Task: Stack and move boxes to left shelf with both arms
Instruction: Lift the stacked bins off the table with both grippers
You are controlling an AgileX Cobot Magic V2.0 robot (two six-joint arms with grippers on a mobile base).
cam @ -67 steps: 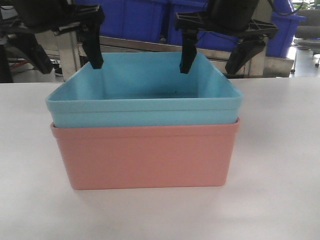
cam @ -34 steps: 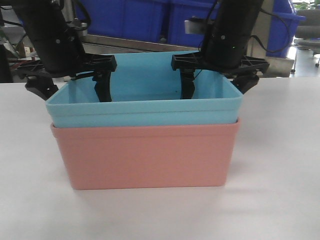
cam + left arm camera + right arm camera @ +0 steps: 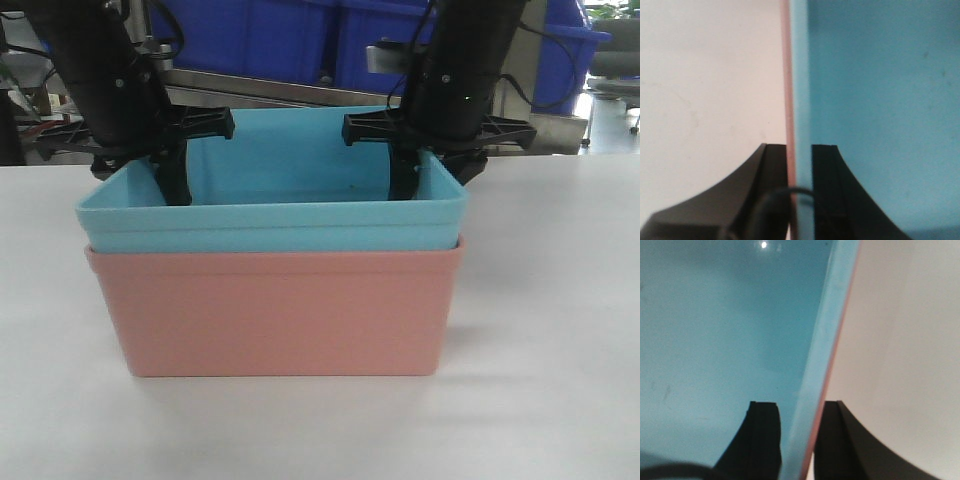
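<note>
two arms (image 3: pixel 110 80) point down, left end effector (image 3: pixel 799 147) and right end effector (image 3: pixel 799 404) clamping the boxes' (image 3: pixel 280 290) sides.

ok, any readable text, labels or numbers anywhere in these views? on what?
None readable. No print shows on the sky-blue bin, the pink bin, the dark blue bins behind, or the white tabletop. Left pincer and right pincer: bare black.

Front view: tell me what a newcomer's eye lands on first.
A light blue bin nested inside a salmon pink bin sits centred on the white table. The left hand clamps the stack's left wall and the right hand its right wall, each with one finger inside, one outside. Dark blue bins line the background.
</note>
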